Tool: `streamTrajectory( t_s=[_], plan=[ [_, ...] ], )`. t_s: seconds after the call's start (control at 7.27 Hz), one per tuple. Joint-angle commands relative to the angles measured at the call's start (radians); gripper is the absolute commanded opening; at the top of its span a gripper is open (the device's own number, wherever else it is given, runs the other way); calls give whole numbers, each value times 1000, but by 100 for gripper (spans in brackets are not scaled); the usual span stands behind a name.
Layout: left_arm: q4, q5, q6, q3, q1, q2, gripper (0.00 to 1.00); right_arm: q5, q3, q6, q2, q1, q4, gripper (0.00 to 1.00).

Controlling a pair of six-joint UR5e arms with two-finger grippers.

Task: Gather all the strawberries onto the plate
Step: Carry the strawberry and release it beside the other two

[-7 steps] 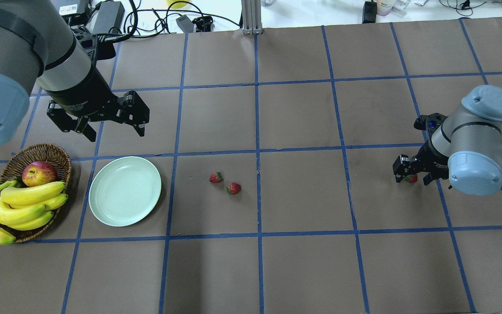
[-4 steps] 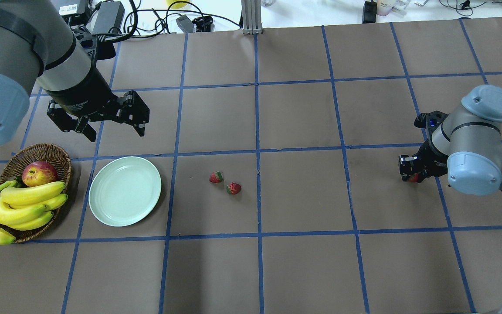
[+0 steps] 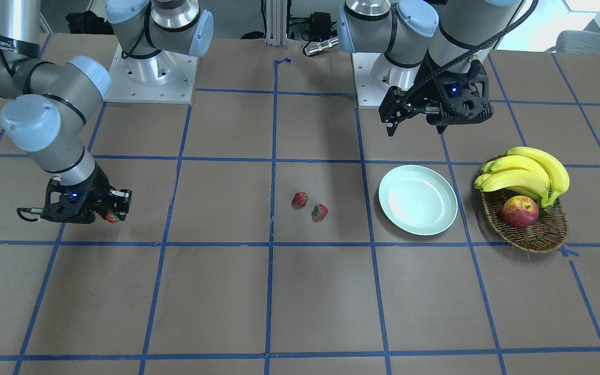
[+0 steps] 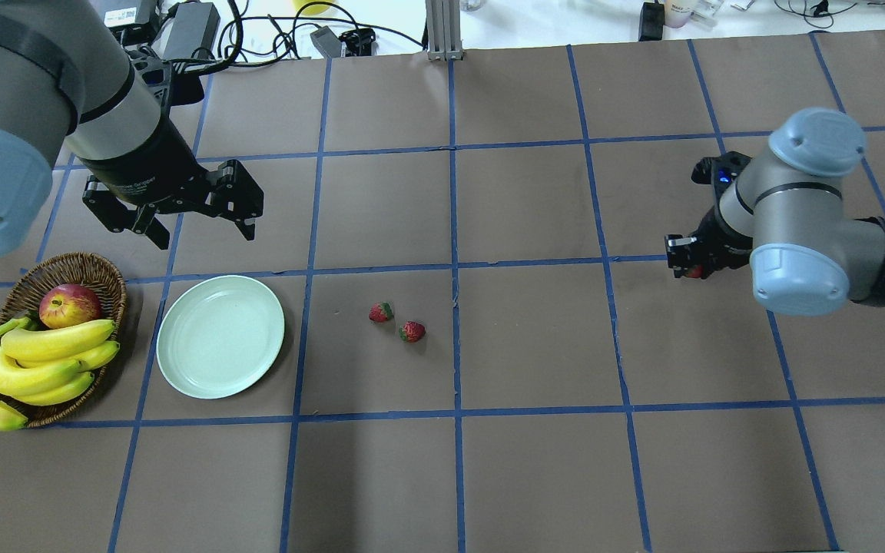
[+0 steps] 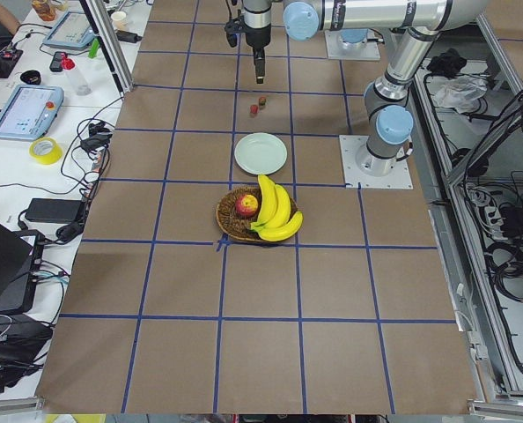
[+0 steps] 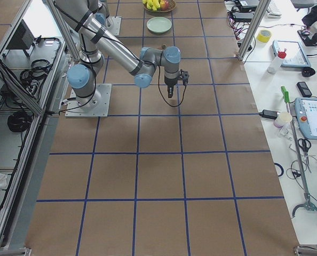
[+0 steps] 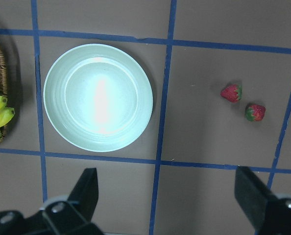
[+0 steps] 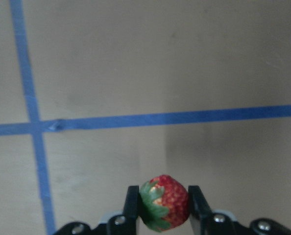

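Note:
Two strawberries (image 4: pixel 381 312) (image 4: pixel 412 331) lie side by side on the table right of the pale mint plate (image 4: pixel 220 336). They also show in the left wrist view (image 7: pixel 231 92) (image 7: pixel 254 112) and the front view (image 3: pixel 299 199) (image 3: pixel 320 211). My right gripper (image 4: pixel 690 267) is shut on a third strawberry (image 8: pixel 164 202) and holds it above the table, far right of the plate. My left gripper (image 4: pixel 200 223) is open and empty, hovering behind the plate (image 7: pixel 97 97), which holds nothing.
A brown wicker basket (image 4: pixel 101 270) with a red-yellow apple (image 4: pixel 68 305) and a bunch of bananas (image 4: pixel 35 361) stands left of the plate. Cables and power bricks (image 4: pixel 189 31) lie beyond the table's far edge. Blue tape lines grid the brown table.
My right gripper closed on the third strawberry, lifted it and moved left and away from the robot. The left arm, plate and other two strawberries have not moved.

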Motion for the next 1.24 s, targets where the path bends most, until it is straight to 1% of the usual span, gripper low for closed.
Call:
streamTrajectory(
  t_s=[0.0, 0.14, 0.28, 0.41, 0.55, 0.69, 0.83, 1.1],
  plan=[
    [-1, 0, 0, 0, 2, 0, 100, 4, -103, 294, 25, 278, 27, 17],
    [0, 0, 0, 0, 2, 0, 100, 5, -179, 418, 89, 399, 29, 17],
    [-1, 0, 0, 0, 3, 0, 100, 2, -265, 442, 173, 516, 30, 17],
    [2, 2, 0, 1, 5, 0, 100, 2, -331, 560, 230, 599, 29, 17],
    [0, 2, 0, 0, 8, 0, 100, 1, -362, 601, 257, 639, 27, 17],
    [0, 3, 0, 0, 9, 0, 100, 2, -367, 676, 270, 679, 20, 17],
    [0, 3, 0, 1, 9, 0, 100, 2, -375, 804, 283, 710, 15, 17],
    [-1, 3, 0, 0, 9, 0, 100, 14, -424, 889, 319, 788, 14, 18]
  ],
)
